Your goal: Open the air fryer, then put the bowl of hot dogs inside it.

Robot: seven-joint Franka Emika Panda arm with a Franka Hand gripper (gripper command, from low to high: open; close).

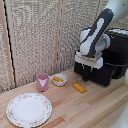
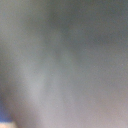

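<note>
The black air fryer [image 1: 116, 59] stands at the exterior view's right, its drawer front [image 1: 100, 76] facing left. My gripper [image 1: 88, 73] hangs right at that drawer front, where the handle is. Its pale fingers stand out against the black drawer, but the handle is not distinct and the grip is unclear. The small white bowl [image 1: 59, 79] with orange-yellow hot dogs [image 1: 59, 78] sits on the table, left of the fryer and apart from the gripper. The wrist view is a grey blur with nothing recognisable.
A pink cup [image 1: 43, 81] stands just left of the bowl. A large patterned plate [image 1: 28, 109] lies at the front left. A loose orange-yellow block [image 1: 79, 88] lies on the wooden table [image 1: 95, 107] in front of the fryer. A woven screen [image 1: 35, 35] backs the scene.
</note>
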